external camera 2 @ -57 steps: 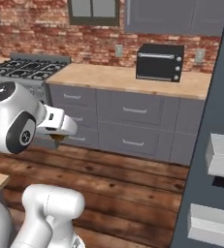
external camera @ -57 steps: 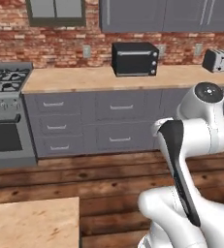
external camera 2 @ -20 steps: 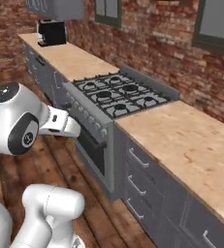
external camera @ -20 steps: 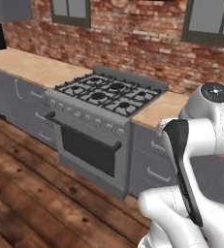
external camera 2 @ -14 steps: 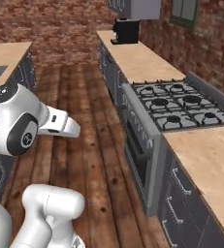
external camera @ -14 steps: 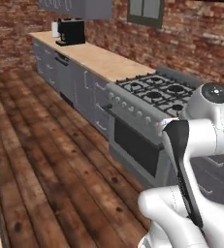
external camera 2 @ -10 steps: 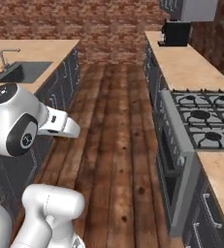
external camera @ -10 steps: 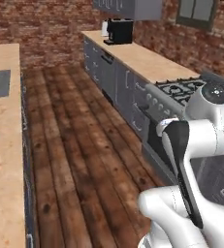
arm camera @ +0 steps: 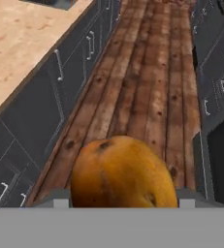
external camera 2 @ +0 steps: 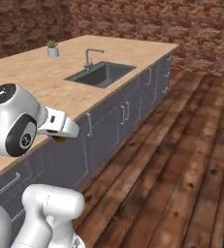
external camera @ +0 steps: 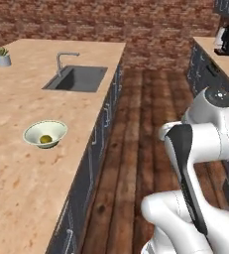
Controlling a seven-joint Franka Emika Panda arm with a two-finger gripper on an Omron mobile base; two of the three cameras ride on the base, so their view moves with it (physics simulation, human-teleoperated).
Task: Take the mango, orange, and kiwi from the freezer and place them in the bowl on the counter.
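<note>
No words to read here.
You won't find any letters, numbers, labels or signs on anything in these pictures, so there is nothing for you to read out.

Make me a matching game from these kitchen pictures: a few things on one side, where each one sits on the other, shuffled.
Things:
1. bowl
2. mango
3. sink
4. potted plant

Places:
A. held in the gripper, above the wooden floor
B. far corner of the counter
C. set into the counter, below a tap
D. on the counter, near its edge, with a small fruit inside

Pairs: 1-D, 2-A, 3-C, 4-B
</note>
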